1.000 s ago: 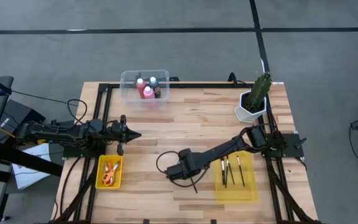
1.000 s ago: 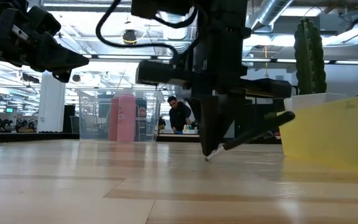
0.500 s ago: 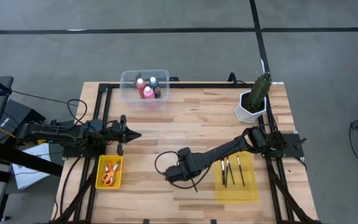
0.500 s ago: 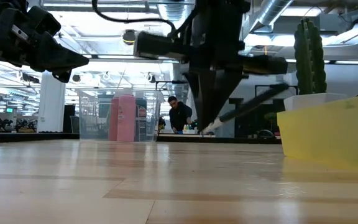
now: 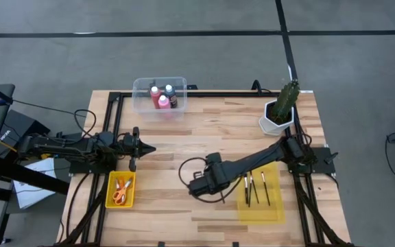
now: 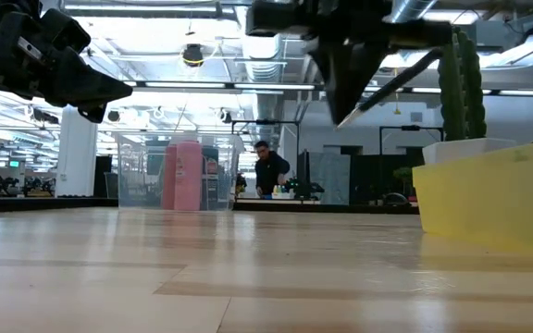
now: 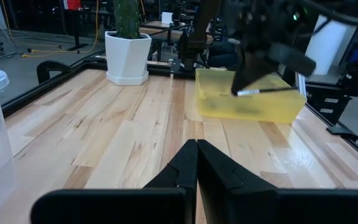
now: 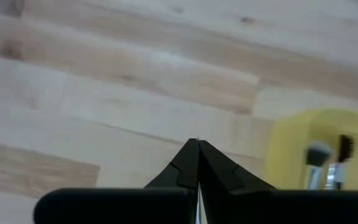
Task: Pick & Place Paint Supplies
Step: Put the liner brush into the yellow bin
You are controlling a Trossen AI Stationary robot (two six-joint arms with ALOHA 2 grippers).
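My right gripper (image 5: 208,184) hangs above the table's middle, left of the yellow tray (image 5: 277,206), and is shut on a thin dark-handled brush (image 6: 391,81). Four more brushes (image 5: 255,189) lie flat in that tray. My left gripper (image 5: 142,148) is shut and hovers over the table's left part, touching nothing. The two scissors (image 5: 121,191) lie in a small yellow bin. The red, pink and dark bottles (image 5: 163,97) stand in a clear tub at the far edge. My right gripper pinches the brush between its two fingertips at its pale end (image 6: 342,118). The fingers point down from above. The brush is lifted clear of the table, and its dark handle (image 6: 424,63) slants upward away from the fingertips.
A green plant in a white pot (image 5: 278,115) stands at the far right corner, behind the yellow tray. Bare wood (image 5: 184,144) lies between the two arms. A person (image 6: 268,171) shows in the room beyond the table.
My right gripper has risen from the table and moved toward the table's right edge, nearer the yellow tray. The brush, whose pale end touched the wood a second ago, has been lifted clear and keeps its slant.
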